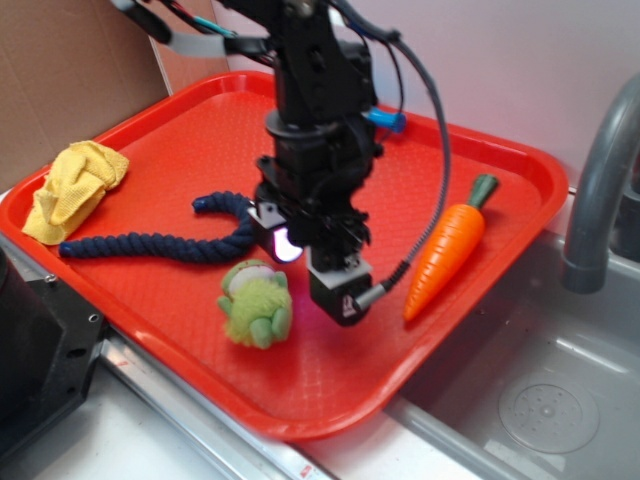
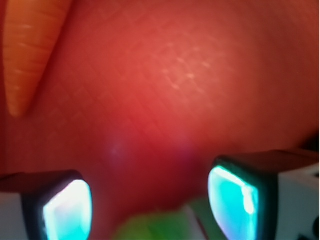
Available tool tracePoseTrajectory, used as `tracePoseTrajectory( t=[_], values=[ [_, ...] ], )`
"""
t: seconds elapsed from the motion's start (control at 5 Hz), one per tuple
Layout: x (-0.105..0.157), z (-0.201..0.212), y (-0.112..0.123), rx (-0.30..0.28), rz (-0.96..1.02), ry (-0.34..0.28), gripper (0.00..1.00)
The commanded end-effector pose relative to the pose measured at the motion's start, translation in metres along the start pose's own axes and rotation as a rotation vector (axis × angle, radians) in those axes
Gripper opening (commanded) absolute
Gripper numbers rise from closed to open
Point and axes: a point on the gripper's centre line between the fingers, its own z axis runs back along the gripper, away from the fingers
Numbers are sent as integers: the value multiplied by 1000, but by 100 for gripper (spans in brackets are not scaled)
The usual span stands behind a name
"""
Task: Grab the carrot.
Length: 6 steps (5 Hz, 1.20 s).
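Pincer: [image 1: 300, 250] held low over the middle of the red tray [image 1: 500, 160], jaws spread apart with bare tray between them in the wrist view; grasping nothing.
Carrot: [image 1: 447, 252] lying flat on the tray near its right rim, well to the side of the pincer, untouched.
Carrot axis: long axis runs diagonally; green stem toward the far right corner, tip toward the near edge.
Green plush toy: [image 1: 256, 304] just beside the pincer, near side; shows at the bottom of the wrist view.
Blue rope: [image 1: 150, 247] curled on the tray to the left of the pincer.
Yellow cloth: [image 1: 75, 187] at the tray's left edge.
Risk 1: closing here would likely catch the plush toy, since it sits nearer than the carrot.
Risk 2: jaws set along the diagonal instead of across it may slide off the smooth, tapering body.
Risk 3: a nudge could roll the carrot against the rim.
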Motion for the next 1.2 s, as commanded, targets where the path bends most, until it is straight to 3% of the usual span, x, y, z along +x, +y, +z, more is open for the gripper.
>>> tracePoseTrajectory(
  t=[0.0, 0.2, 0.4, 0.6, 1.0],
  values=[
    [14, 47, -23, 54, -16, -138, 100],
    [25, 50, -21, 58, 217, -185, 100],
    [30, 45, -17, 100, 468, -193, 100],
    [47, 29, -12, 77, 546, -213, 100],
    [87, 7, -34, 4, 215, -298, 100]
  ],
)
